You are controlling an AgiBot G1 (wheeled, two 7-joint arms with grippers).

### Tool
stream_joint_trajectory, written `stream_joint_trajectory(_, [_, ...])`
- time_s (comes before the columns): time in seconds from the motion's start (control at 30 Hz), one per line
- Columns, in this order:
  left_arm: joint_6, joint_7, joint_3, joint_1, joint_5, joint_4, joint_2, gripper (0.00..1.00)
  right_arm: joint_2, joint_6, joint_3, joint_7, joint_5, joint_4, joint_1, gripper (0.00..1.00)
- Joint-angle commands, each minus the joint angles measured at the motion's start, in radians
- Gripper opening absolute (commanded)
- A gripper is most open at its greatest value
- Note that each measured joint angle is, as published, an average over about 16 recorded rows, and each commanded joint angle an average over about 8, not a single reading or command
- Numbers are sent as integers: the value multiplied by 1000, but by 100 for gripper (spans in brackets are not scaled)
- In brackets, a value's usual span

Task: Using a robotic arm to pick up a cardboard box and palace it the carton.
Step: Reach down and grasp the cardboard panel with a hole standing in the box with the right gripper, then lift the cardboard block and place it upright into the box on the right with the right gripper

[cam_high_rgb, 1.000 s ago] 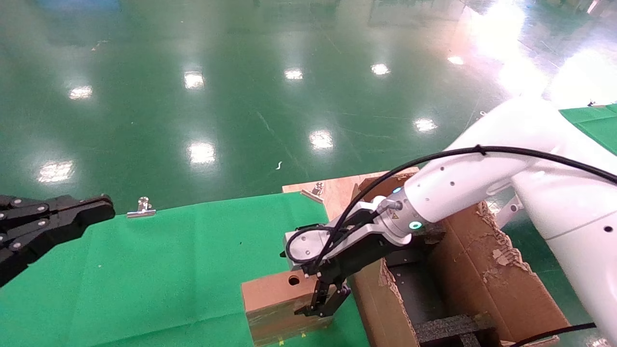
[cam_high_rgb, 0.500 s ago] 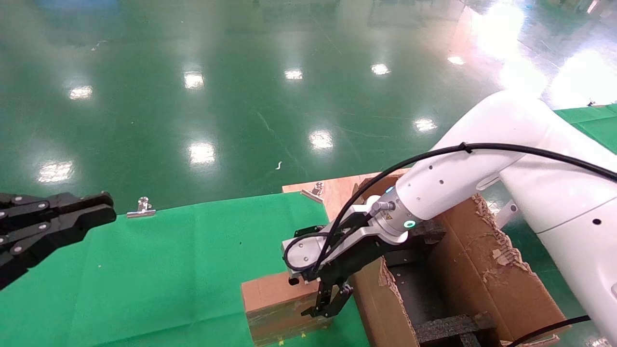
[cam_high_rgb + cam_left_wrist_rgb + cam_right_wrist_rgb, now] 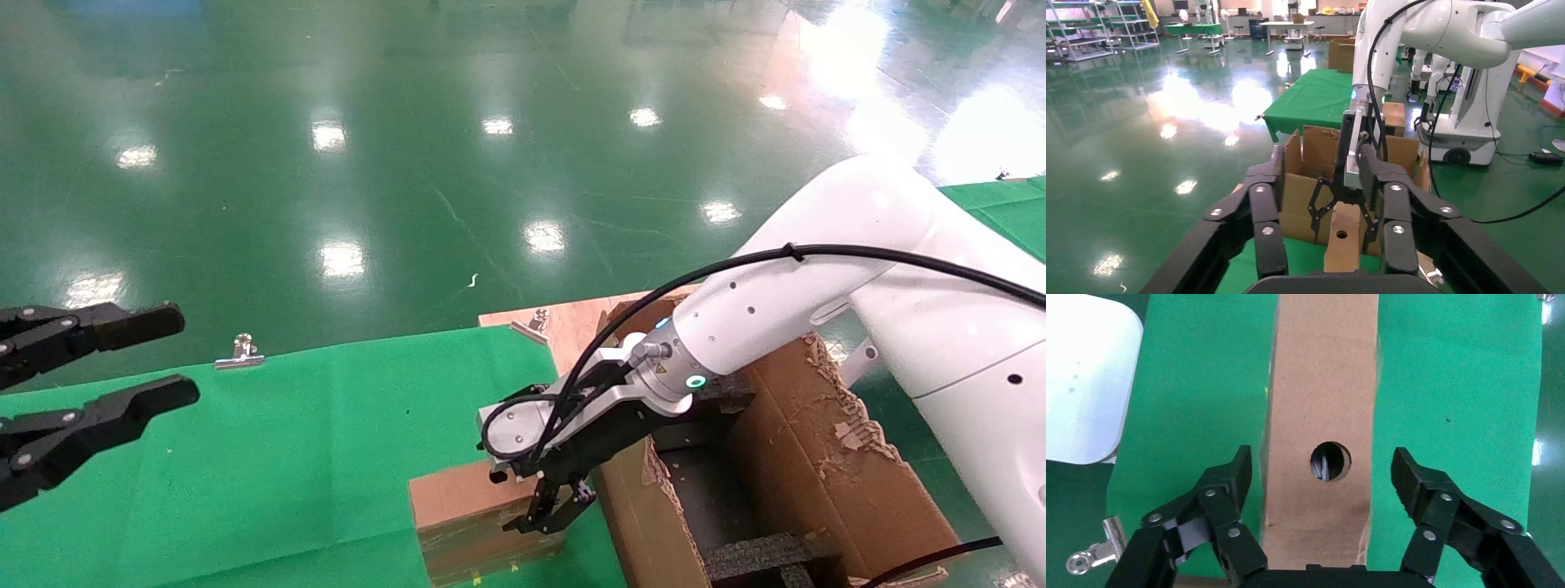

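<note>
The small brown cardboard box with a round hole lies on the green cloth just left of the carton, a large torn-flapped one. It also shows in the right wrist view and the left wrist view. The white robotic arm is my right arm. Its right gripper is open and straddles the box, one finger on each long side, apart from it. My left gripper is open and empty at the far left above the cloth.
The green cloth covers the table. A metal binder clip sits on its far edge, another on the bare wooden board. Black foam inserts lie inside the carton. Shiny green floor lies beyond.
My left gripper has opened; it was shut in both earlier frames. My right gripper moved slightly along the box and stays open around it.
</note>
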Motion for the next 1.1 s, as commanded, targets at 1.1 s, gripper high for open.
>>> stream_joint_trajectory(1.1, [0, 0, 0, 0, 0, 0, 0, 100, 99, -10, 62, 1, 152, -118, 216, 0])
